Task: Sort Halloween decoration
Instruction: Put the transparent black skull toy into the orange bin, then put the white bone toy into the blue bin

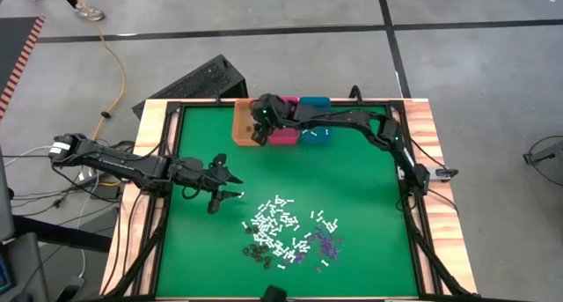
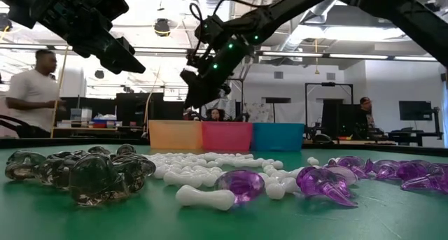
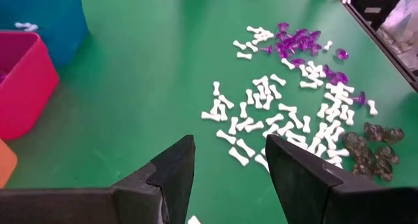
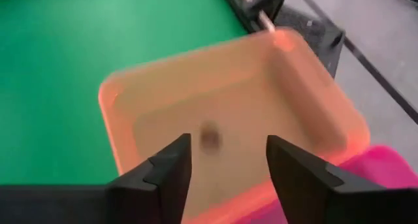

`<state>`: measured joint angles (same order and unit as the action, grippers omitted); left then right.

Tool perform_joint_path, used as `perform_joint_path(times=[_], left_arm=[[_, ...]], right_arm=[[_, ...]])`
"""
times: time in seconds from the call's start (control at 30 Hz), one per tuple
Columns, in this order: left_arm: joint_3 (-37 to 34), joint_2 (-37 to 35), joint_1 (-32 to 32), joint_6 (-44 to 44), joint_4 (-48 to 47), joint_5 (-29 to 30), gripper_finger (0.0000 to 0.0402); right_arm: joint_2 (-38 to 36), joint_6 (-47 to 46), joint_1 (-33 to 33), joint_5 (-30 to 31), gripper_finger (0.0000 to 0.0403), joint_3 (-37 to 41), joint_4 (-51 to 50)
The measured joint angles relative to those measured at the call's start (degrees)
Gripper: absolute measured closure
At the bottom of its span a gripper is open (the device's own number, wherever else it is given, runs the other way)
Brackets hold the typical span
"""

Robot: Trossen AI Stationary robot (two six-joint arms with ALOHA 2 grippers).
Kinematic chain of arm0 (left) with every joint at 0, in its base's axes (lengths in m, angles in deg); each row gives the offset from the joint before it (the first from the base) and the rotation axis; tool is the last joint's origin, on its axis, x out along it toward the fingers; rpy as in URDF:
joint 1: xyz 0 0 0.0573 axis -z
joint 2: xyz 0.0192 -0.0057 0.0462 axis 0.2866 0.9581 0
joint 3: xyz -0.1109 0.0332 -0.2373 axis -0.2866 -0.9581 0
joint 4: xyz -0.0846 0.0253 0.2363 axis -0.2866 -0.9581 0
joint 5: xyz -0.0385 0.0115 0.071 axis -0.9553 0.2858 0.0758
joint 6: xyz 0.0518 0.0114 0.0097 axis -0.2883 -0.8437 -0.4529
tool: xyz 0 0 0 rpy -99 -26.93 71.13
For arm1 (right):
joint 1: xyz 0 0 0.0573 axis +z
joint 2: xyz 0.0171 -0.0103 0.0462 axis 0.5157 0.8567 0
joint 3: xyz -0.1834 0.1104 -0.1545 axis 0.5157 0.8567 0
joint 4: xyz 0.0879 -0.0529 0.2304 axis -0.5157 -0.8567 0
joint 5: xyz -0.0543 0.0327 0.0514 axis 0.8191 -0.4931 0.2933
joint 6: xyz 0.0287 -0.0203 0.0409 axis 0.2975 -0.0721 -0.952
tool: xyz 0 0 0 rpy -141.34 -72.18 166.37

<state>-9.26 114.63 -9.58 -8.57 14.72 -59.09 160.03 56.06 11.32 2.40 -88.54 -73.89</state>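
The Halloween decoration lies loose on the green mat near the table's front: white sticks (image 1: 277,221), purple bits (image 1: 325,243) and dark bits (image 1: 258,252). My right gripper (image 4: 227,159) hangs open over the orange bin (image 4: 300,87) at the far edge. One blurred dark bit (image 4: 209,138) shows in that bin below the fingers; whether it lies there or falls, I cannot tell. My left gripper (image 3: 228,159) stands open above the mat, left of the pile, with nothing between its fingers.
Orange (image 1: 241,126), pink (image 1: 286,136) and teal (image 1: 315,133) bins stand side by side at the far edge; a white stick (image 3: 23,26) lies in the teal one. A wooden rim (image 1: 427,152) frames the mat. Bare green mat lies between bins and pile. A person (image 2: 31,93) stands beyond the table.
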Motion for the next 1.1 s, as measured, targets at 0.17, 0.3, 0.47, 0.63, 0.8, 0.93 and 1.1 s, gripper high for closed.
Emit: perform_joint_path(times=[0.17,0.3,0.47,0.63,0.8,0.93,1.1], left_arm=[[0.0,0.0,0.02,0.36,-0.1,-0.01,0.0223],[0.0,0.0,0.02,0.37,-0.06,-0.02,0.0223],[0.0,0.0,0.04,0.49,0.08,-0.21,0.0223],[0.0,0.0,0.04,0.78,0.18,-0.21,0.0223],[0.0,0.0,0.04,1.35,0.18,-0.26,0.0223],[0.0,0.0,0.04,1.35,0.18,-0.27,0.0223],[0.0,0.0,0.04,0.38,0.18,-0.33,0.0223]], right_arm=[[-6.64,5.15,0.73,-0.08,0.0181,0.0,-7.37],[-15.33,7.88,2.59,-0.16,0.0193,-0.04,-20.22],[-25.94,5.28,7.56,-0.27,0.0202,-0.02,-35.36],[-34.63,-5.75,16.14,-0.2,0.0208,2.13,-47.35],[-41.26,-24.94,28.22,8.38,0.0212,10.96,-52.61],[-44.45,-42.16,37.84,13.45,0.0212,21.52,-52.39],[-44.61,-48.08,46.39,18.08,0.0212,34.55,-42.96]])
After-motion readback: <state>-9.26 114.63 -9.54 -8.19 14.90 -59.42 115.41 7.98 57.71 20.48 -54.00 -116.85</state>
